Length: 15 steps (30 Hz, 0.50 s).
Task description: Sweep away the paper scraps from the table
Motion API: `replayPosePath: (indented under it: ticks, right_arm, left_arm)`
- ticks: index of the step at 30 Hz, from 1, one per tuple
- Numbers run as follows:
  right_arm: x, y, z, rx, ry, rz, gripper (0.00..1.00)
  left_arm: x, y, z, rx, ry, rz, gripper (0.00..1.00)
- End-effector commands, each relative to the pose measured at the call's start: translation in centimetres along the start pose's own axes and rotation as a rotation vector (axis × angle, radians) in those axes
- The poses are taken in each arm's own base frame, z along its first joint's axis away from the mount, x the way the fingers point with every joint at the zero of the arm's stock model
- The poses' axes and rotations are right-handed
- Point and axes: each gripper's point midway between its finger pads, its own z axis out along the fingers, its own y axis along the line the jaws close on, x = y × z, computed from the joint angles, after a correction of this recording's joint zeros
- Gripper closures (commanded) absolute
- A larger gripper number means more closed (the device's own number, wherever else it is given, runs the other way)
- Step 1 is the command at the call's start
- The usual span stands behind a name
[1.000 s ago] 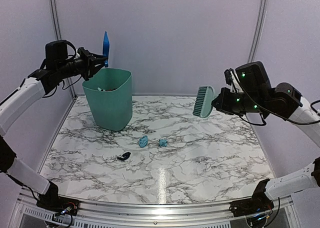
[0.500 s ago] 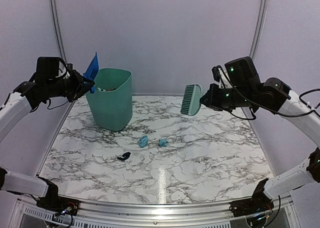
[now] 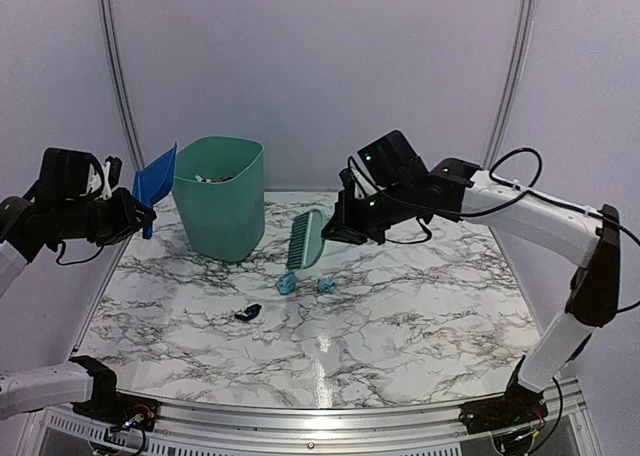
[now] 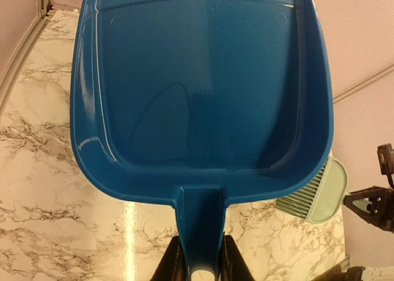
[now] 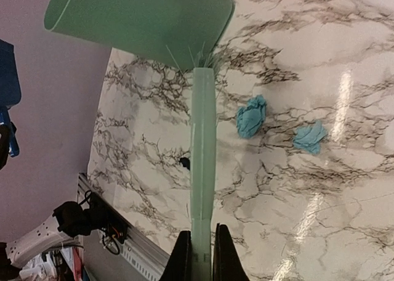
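End effectors (image 3: pixel 140 214) (image 3: pixel 337 231) clenched (arms aloft)

Top view high, from near edge, overlooks table (image 3: pixel 400 306) — wrist views close, angled down, share it.

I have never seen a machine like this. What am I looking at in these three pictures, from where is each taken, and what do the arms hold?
These are two robot arms bolted at the near edge of a marble-patterned table. The wide picture comes from a fixed camera above and behind them; the other two come from a camera on each wrist. The left arm has its jaws shut on the handle of a blue dustpan, held in the air. The right arm has its jaws shut on a mint-green brush, above the table. On the table lie three paper scraps, two light blue and one dark; a green bin stands at the back left.
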Motion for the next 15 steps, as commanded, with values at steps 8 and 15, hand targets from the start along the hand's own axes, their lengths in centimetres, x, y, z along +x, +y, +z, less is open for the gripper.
replayPosePath:
  ticks: [8, 15]
  right_arm:
    - [4.4, 6.9, 7.3, -0.272, 0.317, 0.134, 1.00]
    - [7.0, 6.5, 12.8, -0.276, 0.425, 0.259, 1.00]
  left_arm:
    - [4.0, 2.3, -2.2, -0.060, 0.053, 0.097, 1.00]
    - [4.7, 2.5, -1.9, -0.065, 0.085, 0.104, 1.00]
